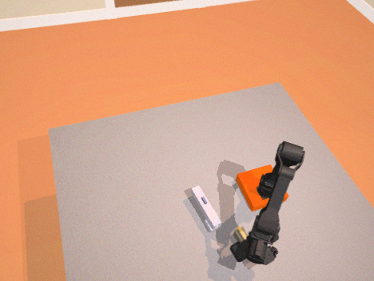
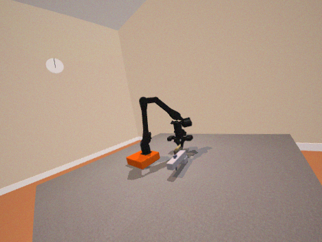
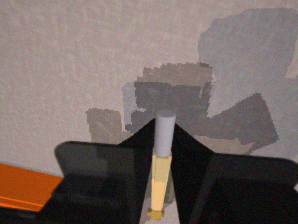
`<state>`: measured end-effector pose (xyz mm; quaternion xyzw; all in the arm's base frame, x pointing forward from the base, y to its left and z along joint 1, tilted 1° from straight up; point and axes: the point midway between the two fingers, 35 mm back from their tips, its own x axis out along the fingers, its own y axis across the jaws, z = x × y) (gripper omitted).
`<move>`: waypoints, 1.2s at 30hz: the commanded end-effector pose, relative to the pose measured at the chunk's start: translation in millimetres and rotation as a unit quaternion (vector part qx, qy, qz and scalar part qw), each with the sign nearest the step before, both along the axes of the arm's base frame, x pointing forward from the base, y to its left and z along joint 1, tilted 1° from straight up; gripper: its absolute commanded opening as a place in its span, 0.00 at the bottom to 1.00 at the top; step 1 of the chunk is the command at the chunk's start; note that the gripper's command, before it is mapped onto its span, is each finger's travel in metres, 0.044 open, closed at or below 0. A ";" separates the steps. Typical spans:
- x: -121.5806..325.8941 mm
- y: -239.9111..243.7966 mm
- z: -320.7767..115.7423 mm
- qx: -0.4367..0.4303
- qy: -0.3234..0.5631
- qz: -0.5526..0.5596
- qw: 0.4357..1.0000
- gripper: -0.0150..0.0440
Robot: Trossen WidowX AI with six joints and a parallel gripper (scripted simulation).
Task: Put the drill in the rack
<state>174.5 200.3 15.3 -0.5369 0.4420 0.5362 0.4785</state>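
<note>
The white block [image 1: 208, 212] [image 2: 173, 163] lies on the table, with a small dark blue key [image 1: 204, 200] [image 2: 175, 156] on its top. My gripper [image 3: 161, 123] [image 2: 179, 146] is shut on the drill [image 3: 161, 172] [image 2: 177, 148], a thin rod with a pale grey end and a yellow body. The drill is out of the block, held beside it and low over the table. The grey end points up towards the wrist camera. A sliver of an olive-tan piece [image 3: 170, 194], which looks like the rack, shows behind the drill; the rest is hidden by the fingers.
The orange arm base [image 1: 248, 191] [image 2: 142, 160] [image 3: 25, 185] stands near the block. Arm shadows fall on the grey table top [image 1: 140, 160] [image 2: 155, 206] around the gripper and the block.
</note>
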 end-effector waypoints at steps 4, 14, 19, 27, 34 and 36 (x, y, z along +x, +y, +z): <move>-0.4 -1.5 -9.4 -0.003 0.000 -0.003 1.000 0.25; -1.4 -3.5 -17.0 -0.004 0.000 -0.003 1.000 0.25; -1.6 -4.2 -18.2 -0.004 0.000 -0.003 1.000 0.25; -1.9 -5.6 -18.7 -0.004 0.000 -0.003 1.000 0.25; -1.9 -6.0 -18.4 -0.004 0.000 -0.003 1.000 0.25; -1.9 -6.1 -18.3 -0.004 0.000 -0.003 1.000 0.25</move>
